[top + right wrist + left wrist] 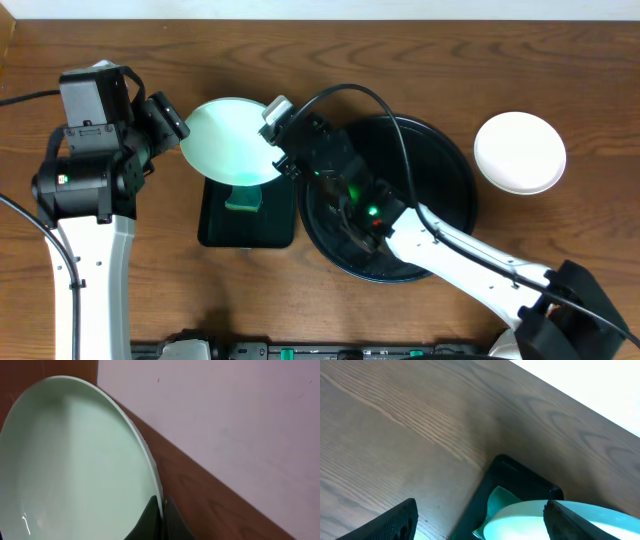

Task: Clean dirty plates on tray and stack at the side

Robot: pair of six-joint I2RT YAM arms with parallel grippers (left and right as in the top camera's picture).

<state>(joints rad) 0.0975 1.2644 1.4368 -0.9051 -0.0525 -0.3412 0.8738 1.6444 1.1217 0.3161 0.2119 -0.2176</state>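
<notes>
My right gripper point(283, 160) is shut on the right rim of a pale-mint plate point(230, 140) and holds it tilted above the green sponge point(243, 198). In the right wrist view the fingers point(161, 505) pinch the rim of the plate point(75, 460), whose face shows no smear. My left gripper point(178, 128) is open at the plate's left edge. In the left wrist view its fingers point(480, 505) are wide apart, with the plate point(520, 515) by the right finger. The round black tray point(450, 170) lies under my right arm; no plate shows on its visible part.
A white plate stack point(520, 152) sits on the table right of the round tray. The sponge rests in a small rectangular black tray point(215, 225), also seen in the left wrist view point(520, 472). Bare wood lies to the left and front.
</notes>
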